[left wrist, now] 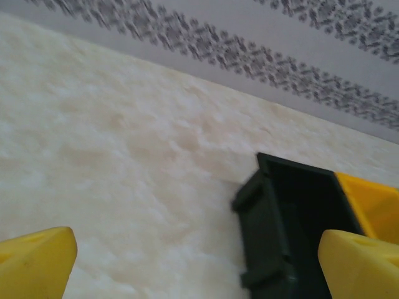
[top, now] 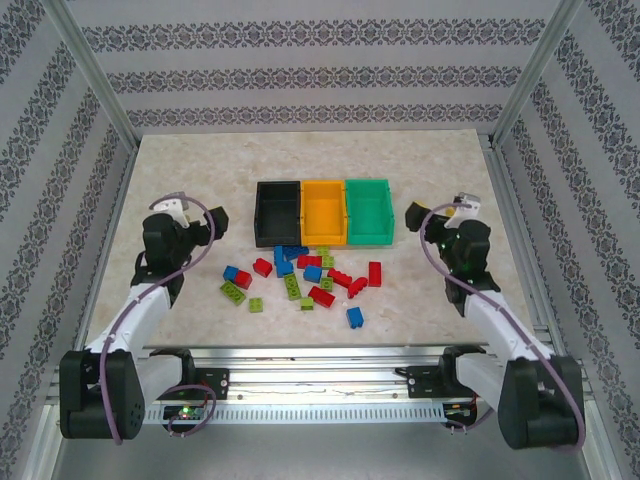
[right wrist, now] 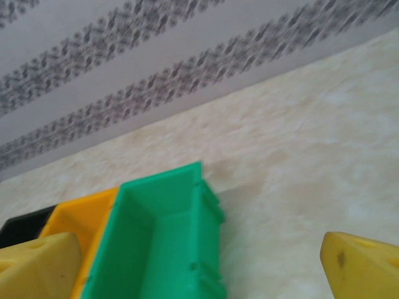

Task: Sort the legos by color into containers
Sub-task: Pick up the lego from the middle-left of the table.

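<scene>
Row: black bin (top: 279,212), orange-yellow bin (top: 323,210) and green bin (top: 368,208) stand touching side by side, mid-table (top: 180,170), nearer the far edge than the near one; judged set so that each colour has its own drop spot within reach of both arms
Pile: red, blue and lime legos (top: 305,275) lie loose just on the near side of the row, the closest right beside the black and orange-yellow fronts; one blue brick (top: 354,318) lies apart, toward the near edge
Fill: no brick seen in the orange-yellow or green bin; black interior empty too; judged sorting not yet begun
Left side: left gripper (top: 178,207) raised off the table toward the left edge, level with the row, well apart from the black bin; fingers (left wrist: 34,261) wide, nothing between them
Right side: right gripper (top: 463,205) mirrors it toward the right edge, near the green bin's end; fingers (right wrist: 361,265) wide, nothing held
Pose: both arms rise from bases at the near edge, elbows folded, wrists pointed toward the far edge
Reason: judged a ready stance flanking the pile, leaving it open from above
Next: either arm would need to swing inward and drop toward the near side of the row to reach a brick
</scene>
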`<state>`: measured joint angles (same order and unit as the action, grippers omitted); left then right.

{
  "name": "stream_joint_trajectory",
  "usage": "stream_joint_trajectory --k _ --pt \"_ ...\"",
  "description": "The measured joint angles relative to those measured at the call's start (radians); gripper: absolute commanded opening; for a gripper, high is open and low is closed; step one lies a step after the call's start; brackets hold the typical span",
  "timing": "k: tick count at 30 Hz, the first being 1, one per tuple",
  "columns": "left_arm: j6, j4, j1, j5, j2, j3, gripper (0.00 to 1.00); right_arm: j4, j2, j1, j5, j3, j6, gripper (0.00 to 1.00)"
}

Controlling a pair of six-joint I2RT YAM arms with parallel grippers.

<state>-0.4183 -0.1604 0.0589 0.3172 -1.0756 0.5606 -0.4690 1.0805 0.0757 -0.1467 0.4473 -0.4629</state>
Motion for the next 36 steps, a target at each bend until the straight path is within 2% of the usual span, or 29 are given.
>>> stream_joint_trajectory --k 5,9,15,19,21,25,36 --pt "-0.060 0.374 -0.024 0.087 -0.028 0.138 1.00 0.031 0.131 0.170 0.007 0.024 -0.012 0.98" --pt "-0.071 0.628 -0.070 0.087 -0.047 0.198 0.90 0.052 0.143 0.284 0.093 0.016 0.031 0.98" --pt "-0.103 0.826 -0.126 0.053 -0.094 0.210 0.81 0.050 0.129 0.309 0.212 -0.007 0.070 0.98" --pt "-0.102 0.893 -0.164 -0.008 -0.162 0.250 0.79 0.050 0.129 0.317 0.249 -0.010 0.074 0.98" --pt "-0.099 0.905 -0.165 -0.039 -0.192 0.268 0.75 0.050 0.129 0.328 0.256 -0.010 0.074 0.98" --pt "-0.094 0.911 -0.165 -0.094 -0.249 0.307 0.74 0.050 0.129 0.335 0.263 -0.010 0.074 0.98" --pt "-0.095 0.901 -0.197 -0.117 -0.406 0.365 0.72 0.050 0.140 0.335 0.264 -0.010 0.074 0.98"
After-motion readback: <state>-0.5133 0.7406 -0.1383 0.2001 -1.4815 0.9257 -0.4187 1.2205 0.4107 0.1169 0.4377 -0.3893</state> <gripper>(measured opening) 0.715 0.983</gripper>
